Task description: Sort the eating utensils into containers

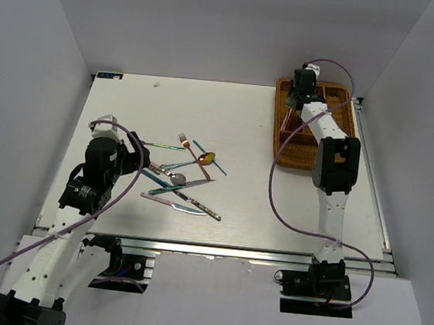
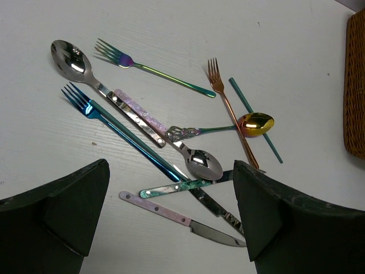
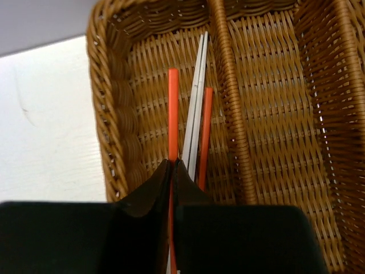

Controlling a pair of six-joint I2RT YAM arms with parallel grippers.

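Observation:
Loose eating utensils (image 1: 184, 178) lie piled on the white table. My left gripper (image 2: 171, 191) hangs open well above them, over a green-handled knife (image 2: 171, 188) and a pink-handled knife (image 2: 165, 212). Beyond lie a blue fork (image 2: 114, 123), two silver spoons (image 2: 74, 60), an iridescent fork (image 2: 154, 71), a copper fork (image 2: 228, 108), a gold spoon (image 2: 255, 124) and a teal chopstick (image 2: 256, 123). My right gripper (image 3: 173, 164) is shut on a red chopstick (image 3: 173, 114) over the leftmost slot of the wicker tray (image 3: 108, 114). White chopsticks (image 3: 197, 97) and another red one (image 3: 205, 131) lie in that slot.
The wicker tray (image 1: 303, 152) sits at the table's far right, with my right gripper (image 1: 296, 93) above its far end. A woven divider (image 3: 228, 103) separates the chopstick slot from the bare slot beside it. My left gripper (image 1: 143, 162) is at the pile's left side.

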